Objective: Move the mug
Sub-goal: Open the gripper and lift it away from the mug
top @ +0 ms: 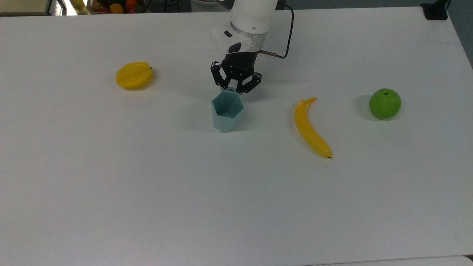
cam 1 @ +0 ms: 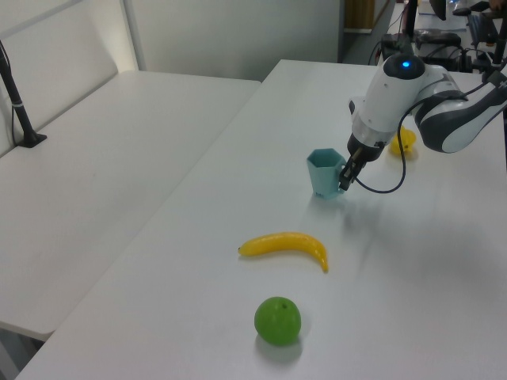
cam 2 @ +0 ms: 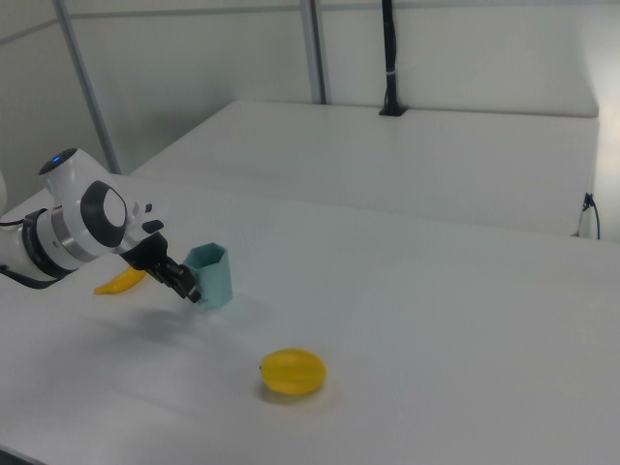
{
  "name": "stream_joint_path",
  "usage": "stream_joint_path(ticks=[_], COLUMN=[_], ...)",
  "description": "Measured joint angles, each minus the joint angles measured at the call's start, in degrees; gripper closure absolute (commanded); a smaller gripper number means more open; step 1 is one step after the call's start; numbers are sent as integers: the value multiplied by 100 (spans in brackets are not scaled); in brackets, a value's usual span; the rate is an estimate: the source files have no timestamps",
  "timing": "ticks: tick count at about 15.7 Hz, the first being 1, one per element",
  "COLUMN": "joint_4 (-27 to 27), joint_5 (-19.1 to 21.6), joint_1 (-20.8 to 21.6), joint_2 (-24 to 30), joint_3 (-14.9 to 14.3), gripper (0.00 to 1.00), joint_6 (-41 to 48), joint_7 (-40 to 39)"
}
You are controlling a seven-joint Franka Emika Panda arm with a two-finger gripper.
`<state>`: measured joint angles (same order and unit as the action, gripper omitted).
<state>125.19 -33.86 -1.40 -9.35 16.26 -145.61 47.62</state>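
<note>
top view overhead, side views opposite, table [top: 111,207] shared

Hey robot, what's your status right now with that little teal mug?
Gripper opening around the mug's handle. Mug upright, in the top view between starfruit and banana. Apple beyond the banana; nothing close by.

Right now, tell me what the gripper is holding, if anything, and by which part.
The gripper holds nothing; it is opening around the teal mug's small tab handle at its rim, on the side facing the arm, with the mug upright.
</note>
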Motion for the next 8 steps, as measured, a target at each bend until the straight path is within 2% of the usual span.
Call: stream_joint_path(ticks=[5,8], joint_4=[-281,-941], joint_5=[95,916], joint_1=[2,7], joint_2=[14,56], joint_3=[215,317], gripper=[0,0], joint_6=[862,1648], joint_7=[-118,-718])
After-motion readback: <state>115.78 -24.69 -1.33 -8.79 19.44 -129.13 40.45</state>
